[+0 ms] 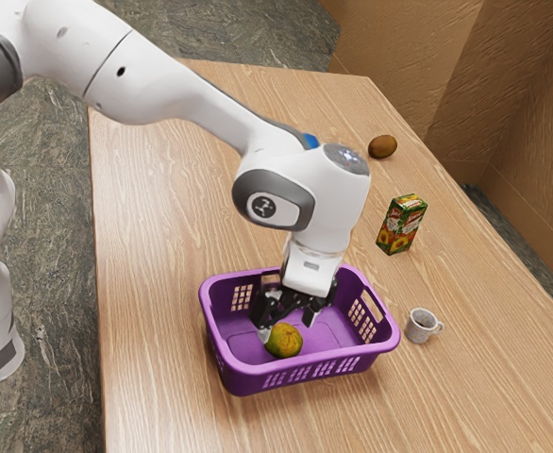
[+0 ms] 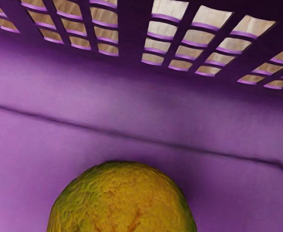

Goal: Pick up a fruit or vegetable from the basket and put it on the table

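My end effector (image 1: 287,329), inside the purple basket (image 1: 242,381) on the counter (image 1: 154,283), with its two fingers spread and nothing pinched. The yellow-green fruit (image 1: 284,341) rests on the basket's floor, nearer the long wall at the exterior view's lower edge. Relation governing the grasp: fruit just below the fingertips, rounded, no clear long axis; a short descent should straddle it.

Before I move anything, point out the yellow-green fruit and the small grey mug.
Yellow-green round fruit (image 1: 285,341): exterior view, the middle of its rough skin.
Small grey mug (image 1: 419,327): exterior view, its outer side below the rim.
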Controlling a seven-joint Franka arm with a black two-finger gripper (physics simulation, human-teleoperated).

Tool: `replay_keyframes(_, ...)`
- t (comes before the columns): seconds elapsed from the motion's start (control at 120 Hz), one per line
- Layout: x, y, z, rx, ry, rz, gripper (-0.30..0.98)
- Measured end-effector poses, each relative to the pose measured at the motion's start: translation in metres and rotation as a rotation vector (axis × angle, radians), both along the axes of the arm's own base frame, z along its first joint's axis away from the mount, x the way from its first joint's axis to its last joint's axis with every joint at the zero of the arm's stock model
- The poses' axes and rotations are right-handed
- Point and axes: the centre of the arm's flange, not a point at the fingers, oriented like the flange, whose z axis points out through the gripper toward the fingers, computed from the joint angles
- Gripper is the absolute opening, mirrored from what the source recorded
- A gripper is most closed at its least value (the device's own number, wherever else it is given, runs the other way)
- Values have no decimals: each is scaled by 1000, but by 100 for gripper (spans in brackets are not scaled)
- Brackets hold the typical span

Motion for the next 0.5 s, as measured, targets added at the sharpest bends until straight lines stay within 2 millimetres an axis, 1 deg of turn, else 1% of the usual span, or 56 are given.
replay_keyframes(0.333, 3, -2, -19, 3, 7, 14, 69)
replay_keyframes(0.5, 4, -4, -24, 8, 5, 16, 69)
